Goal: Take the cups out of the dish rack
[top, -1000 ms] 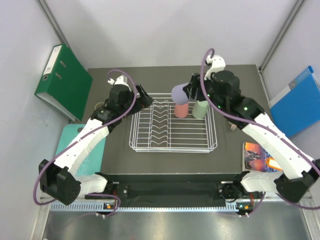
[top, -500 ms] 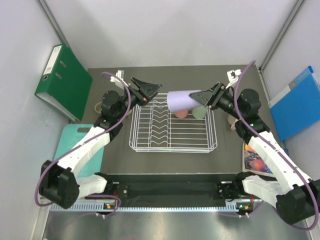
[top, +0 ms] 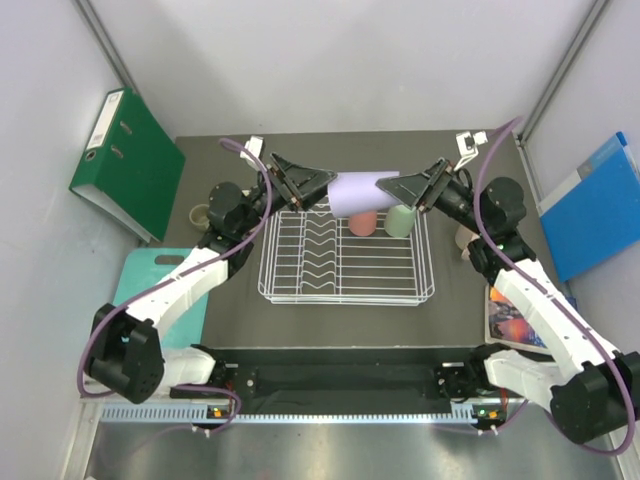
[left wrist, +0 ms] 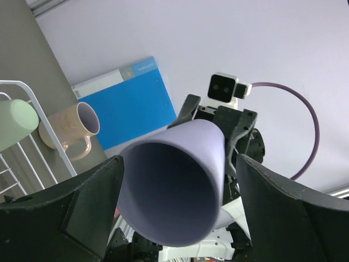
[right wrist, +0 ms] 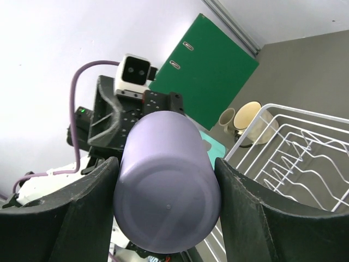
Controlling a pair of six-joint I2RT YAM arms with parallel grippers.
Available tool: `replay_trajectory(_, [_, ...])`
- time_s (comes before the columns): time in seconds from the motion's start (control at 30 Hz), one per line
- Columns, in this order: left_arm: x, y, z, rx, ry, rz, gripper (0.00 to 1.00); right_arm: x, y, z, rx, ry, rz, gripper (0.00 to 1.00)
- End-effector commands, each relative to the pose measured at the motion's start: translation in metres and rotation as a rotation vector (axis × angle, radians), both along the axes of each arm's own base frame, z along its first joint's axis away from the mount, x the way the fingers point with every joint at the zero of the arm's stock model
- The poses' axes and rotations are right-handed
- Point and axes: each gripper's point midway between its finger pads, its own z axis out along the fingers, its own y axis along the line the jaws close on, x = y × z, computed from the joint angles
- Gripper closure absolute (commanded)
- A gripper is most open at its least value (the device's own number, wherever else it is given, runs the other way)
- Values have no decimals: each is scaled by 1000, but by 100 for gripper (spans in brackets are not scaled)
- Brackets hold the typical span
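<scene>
1. A lavender tumbler point(top: 358, 192) lies on its side in mid-air above the rear edge of the white wire dish rack point(top: 346, 297), bridging two robot arms.
2. The right claw point(top: 388, 184) is clamped on the tumbler's closed base. The left claw point(top: 325, 186) is spread, one finger on either side of the open mouth, and no firm grip shows.
3. A pink cup point(top: 362, 223) and a mint-green cup point(top: 400, 220) sit just beside each other in the rack's far right corner.
4. On the dark table point(top: 240, 320), a cream mug point(left wrist: 71, 131) stands right of the rack. An olive-tan mug point(right wrist: 227, 117) and a pale cup point(right wrist: 251, 114) stand to its left.
5. The task looks roughly half done: the tumbler needs setting down, and two cups wait in the rack.
6. Bare table shows in front of the rack, with narrower strips at each side. A green binder point(top: 125, 165) and a blue folder point(top: 590, 215) lean at the walls, so any set-down must pass over the rack's raised rim and miss the parked cups.
</scene>
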Motion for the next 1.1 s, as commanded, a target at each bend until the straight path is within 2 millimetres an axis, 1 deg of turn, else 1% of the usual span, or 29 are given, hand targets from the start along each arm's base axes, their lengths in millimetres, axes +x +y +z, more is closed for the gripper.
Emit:
replay_trajectory(0.0, [-28, 8, 45, -52, -134, -27, 12, 3, -2, 26, 23, -89, -9, 100])
replay_trajectory(0.13, [-39, 10, 52, -54, -154, -49, 12, 10, 0, 22, 26, -79, -4, 100])
replay_trajectory(0.17, [-42, 11, 54, -54, -159, -55, 12, 10, 1, 24, 35, -84, -1, 100])
replay_trajectory(0.23, [-43, 10, 50, -47, -153, -70, 13, 13, 2, 21, 37, -76, 2, 100])
replay_trajectory(0.5, [-47, 5, 44, -50, -141, -110, 15, 15, 7, 18, 51, -73, 30, 100])
replay_trajectory(0.57, [-47, 2, 44, -57, -141, -118, 17, 15, 9, 17, 52, -68, 46, 100])
replay_trajectory(0.63, [-47, -3, 41, -49, -129, -140, 19, 15, 14, 11, 46, -44, 76, 100])
replay_trajectory(0.77, [-51, -13, 39, -55, -120, -185, 26, 12, 20, 3, 41, -23, 112, 100])
replay_trajectory(0.83, [-53, -15, 38, -53, -123, -192, 38, 11, 21, -1, 34, -12, 116, 100])
replay_trajectory(0.9, [-53, -16, 35, -47, -121, -198, 53, 10, 22, -3, 23, -11, 124, 100])
replay_trajectory(0.93, [-53, -17, 34, -44, -117, -202, 72, 10, 22, -4, 19, -10, 126, 100])
replay_trajectory(1.0, [-53, -19, 29, -32, -104, -210, 87, 8, 24, -9, 5, -1, 144, 100])
replay_trajectory(1.03, [-53, -19, 27, -25, -98, -211, 100, 7, 25, -10, 2, 1, 148, 100])
replay_trajectory(1.07, [-52, -20, 25, -15, -97, -207, 100, 7, 24, -14, -6, 10, 146, 100])
